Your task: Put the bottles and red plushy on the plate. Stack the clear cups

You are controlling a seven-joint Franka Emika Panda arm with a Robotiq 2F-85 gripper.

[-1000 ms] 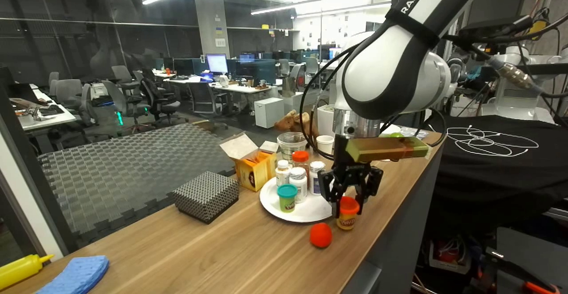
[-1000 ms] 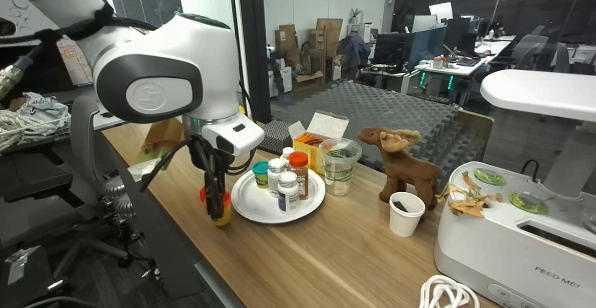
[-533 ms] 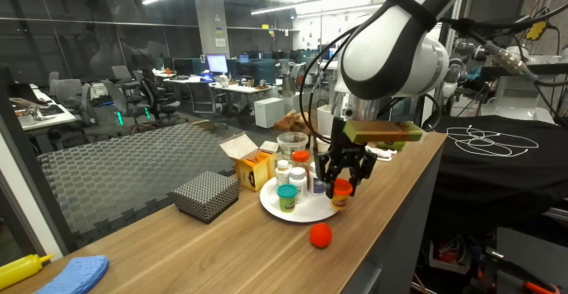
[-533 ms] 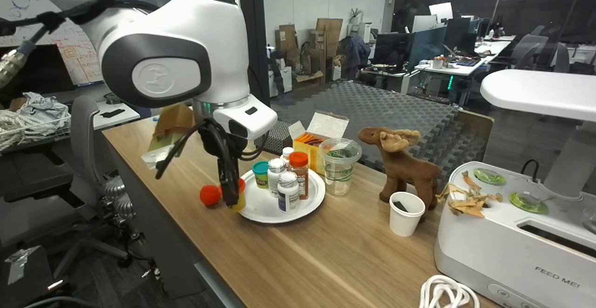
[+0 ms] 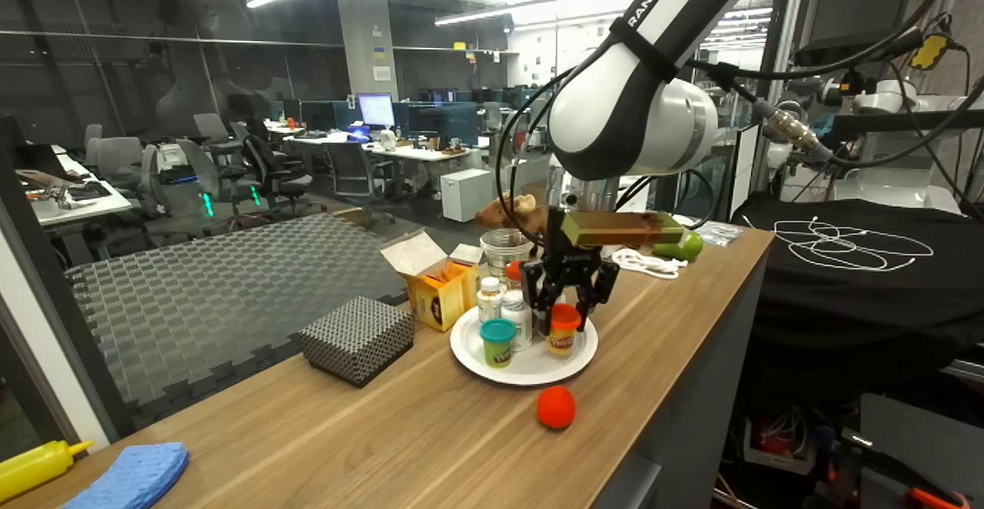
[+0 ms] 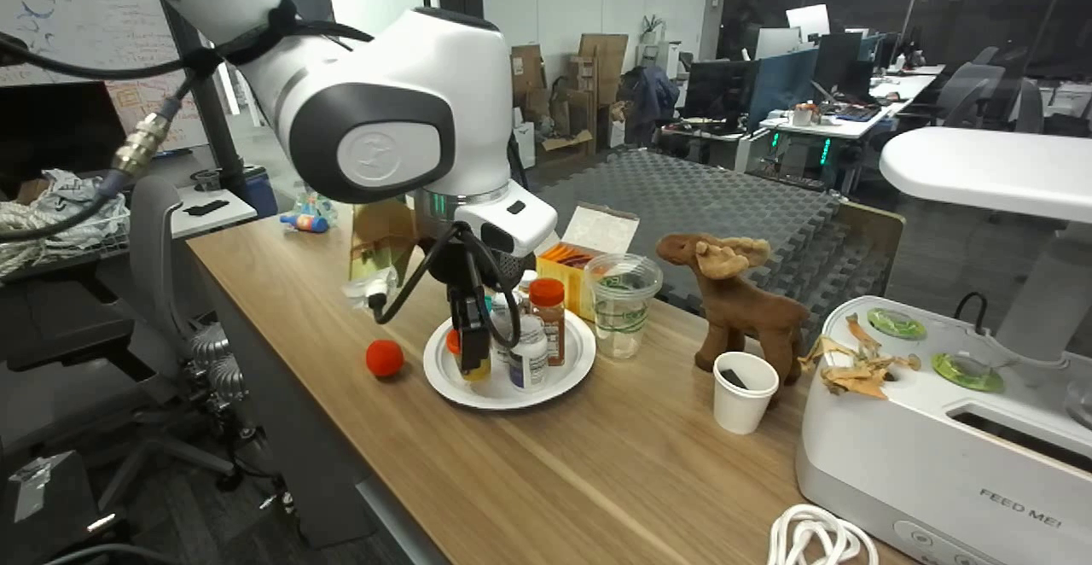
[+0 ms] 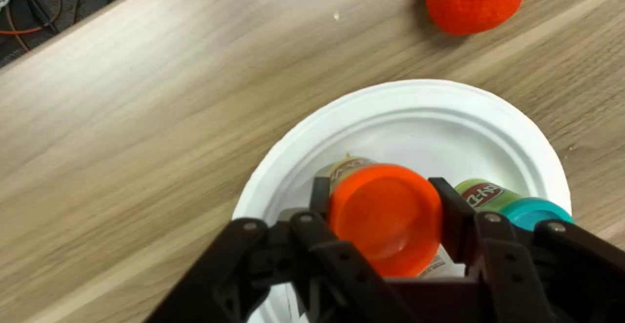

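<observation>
My gripper (image 7: 381, 186) is shut on a yellow tub with an orange-red lid (image 5: 562, 340), upright over the white plate (image 5: 530, 377). I cannot tell whether its base touches the plate. A teal-lidded tub (image 5: 498, 344), several white bottles (image 6: 528, 356) and a red-capped bottle (image 6: 547, 317) stand on the plate. The red plushy ball (image 7: 473, 1) lies on the table outside the plate; it shows in both exterior views (image 5: 555, 407). A clear cup (image 6: 623, 309) stands beside the plate; I cannot tell whether more are nested in it.
A yellow open box (image 5: 442, 290) and a grey patterned box (image 5: 357, 340) stand near the plate. A brown moose plush (image 6: 742, 309), a white paper cup (image 6: 745, 394) and a white appliance (image 6: 930, 463) stand farther along. A blue sponge (image 5: 134, 474) lies near the table end.
My gripper has carried the orange-lidded tub from the table beside the plate to over the plate. The red ball and the other things have not moved.
</observation>
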